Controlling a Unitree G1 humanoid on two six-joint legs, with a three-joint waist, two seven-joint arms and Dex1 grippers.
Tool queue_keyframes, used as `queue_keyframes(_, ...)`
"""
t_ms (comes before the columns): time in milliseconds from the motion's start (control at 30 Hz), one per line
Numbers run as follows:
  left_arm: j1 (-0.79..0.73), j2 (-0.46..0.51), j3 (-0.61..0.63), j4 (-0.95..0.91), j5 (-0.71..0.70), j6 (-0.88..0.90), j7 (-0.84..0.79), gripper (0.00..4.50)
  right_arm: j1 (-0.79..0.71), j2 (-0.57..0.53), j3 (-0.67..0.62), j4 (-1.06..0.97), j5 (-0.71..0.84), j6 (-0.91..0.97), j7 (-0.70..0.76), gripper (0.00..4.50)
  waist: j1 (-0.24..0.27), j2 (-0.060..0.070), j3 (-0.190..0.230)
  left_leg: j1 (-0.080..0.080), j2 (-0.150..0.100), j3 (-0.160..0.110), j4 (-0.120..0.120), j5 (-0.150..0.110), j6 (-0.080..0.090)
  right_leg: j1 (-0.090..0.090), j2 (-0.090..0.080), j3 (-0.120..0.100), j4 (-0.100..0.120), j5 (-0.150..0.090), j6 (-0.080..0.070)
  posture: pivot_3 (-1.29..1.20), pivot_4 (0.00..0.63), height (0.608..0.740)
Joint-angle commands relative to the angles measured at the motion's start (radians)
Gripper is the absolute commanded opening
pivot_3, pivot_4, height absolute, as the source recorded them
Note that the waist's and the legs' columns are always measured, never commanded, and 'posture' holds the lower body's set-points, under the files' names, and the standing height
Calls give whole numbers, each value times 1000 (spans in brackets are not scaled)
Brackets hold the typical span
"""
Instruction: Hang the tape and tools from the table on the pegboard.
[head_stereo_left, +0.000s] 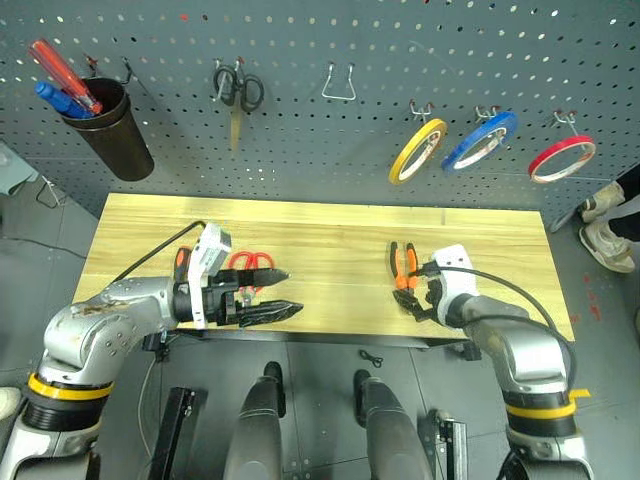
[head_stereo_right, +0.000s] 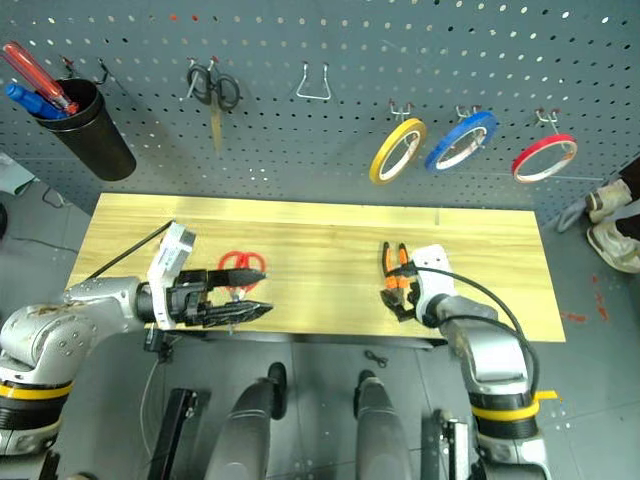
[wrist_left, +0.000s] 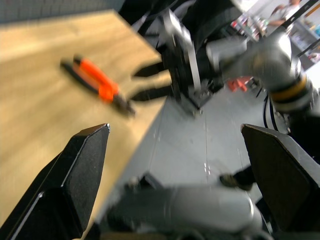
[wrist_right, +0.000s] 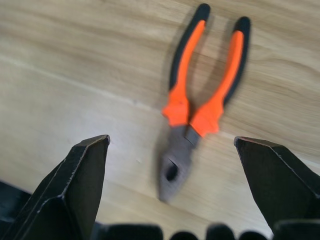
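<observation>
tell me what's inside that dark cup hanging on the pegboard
The dark cup at the pegboard's left end holds a red screwdriver and a blue one, handles sticking out above the rim. Their shafts and anything deeper inside are hidden by the cup wall.

The pliers lie flat on the light wooden table, their two orange-and-black handles spread slightly apart and their grey metal nose pointing toward the table's near edge, stopping just short of it. The right gripper has its two black fingers standing wide apart, one to either side of the pliers' nose and both clear of the tool, with nothing between them. Measured from the pliers, the handles reach away from the gripper while the nose lies nearest to it.
</observation>
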Motion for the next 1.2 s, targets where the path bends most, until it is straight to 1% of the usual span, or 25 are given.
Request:
queue_keyframes(33, 27, 11, 51, -64, -25, 4, 12, 4500, -70, 22, -48, 74, 0, 85, -63, 4452, 10, 0, 0, -1, 0, 0, 0, 0, 0, -1, 0, 0, 0, 0, 0, 95, 406, 740)
queue_keyframes(133, 47, 9, 70, -90, -44, 15, 32, 4500, -126, 19, -40, 160, -13, 81, -94, 4452, 30, 0, 0, -2, 0, 0, 0, 2, 2, -1, 0, 0, -1, -1, 1, 109, 408, 740)
queue_keyframes(233, 62, 12, 81, -111, -55, 23, 43, 4500, -165, 27, -31, 221, -9, 72, -104, 4452, 37, 0, 0, -4, -1, 0, 0, 2, 3, 0, -1, 0, -1, 0, 3, 121, 412, 740)
queue_keyframes(267, 64, 12, 85, -117, -60, 27, 48, 4500, -178, 28, -26, 241, -13, 66, -111, 4452, 36, 0, 0, -4, -1, 0, 0, 2, 3, -1, 0, -1, -1, 2, 5, 125, 414, 740)
queue_keyframes(400, 67, 14, 98, -130, -74, 41, 62, 4500, -215, 16, -2, 307, -33, 29, -128, 4452, 33, 0, 0, -5, -1, -1, -1, 2, 3, -2, 0, -1, -1, 2, 5, 135, 417, 740)
queue_keyframes(533, 72, 15, 105, -139, -84, 48, 73, 4500, -237, 5, 6, 370, -51, -19, -138, 4452, 33, 0, 0, -5, -1, -1, -1, 2, 3, -2, 0, -1, -1, -1, 10, 138, 419, 740)
queue_keyframes(733, 74, 20, 111, -146, -98, 54, 78, 4500, -245, 16, -15, 431, -36, -21, -136, 4452, 34, 0, 0, -5, -1, -1, -1, 2, 3, -2, 0, -1, -1, -1, 10, 141, 419, 740)
queue_keyframes(833, 61, 24, 111, -138, -102, 54, 74, 4500, -247, 9, -19, 450, -31, -35, -132, 3697, 34, 0, 0, -5, -1, -1, -1, 2, 3, -2, 0, -1, -1, -1, 10, 141, 423, 740)
queue_keyframes(967, 58, 28, 107, -133, -102, 49, 68, 4500, -247, 13, -31, 451, -21, -30, -136, 2247, 34, 0, 0, -5, 0, -1, -1, 2, 3, -2, 0, -1, -1, -1, 10, 139, 420, 740)
queue_keyframes(1000, 58, 28, 105, -133, -102, 47, 69, 4500, -245, 14, -32, 449, -18, -28, -136, 2041, 34, 0, 0, -5, 0, -1, -1, 2, 3, -2, 0, -1, -1, -1, 10, 139, 420, 740)
queue_keyframes(1133, 57, 25, 101, -130, -101, 42, 68, 4500, -227, 17, -27, 410, -7, -21, -128, 2036, 34, 0, 0, -5, 0, -1, -1, 2, 3, -2, 0, -1, -1, -1, 10, 134, 421, 740)
queue_keyframes(1200, 48, 18, 114, -127, -117, 47, 79, 4500, -208, 24, -34, 328, 24, -15, -102, 2036, 34, 0, 0, -5, 0, 0, -1, 2, 3, -2, 0, -1, -1, -1, 10, 144, 419, 740)
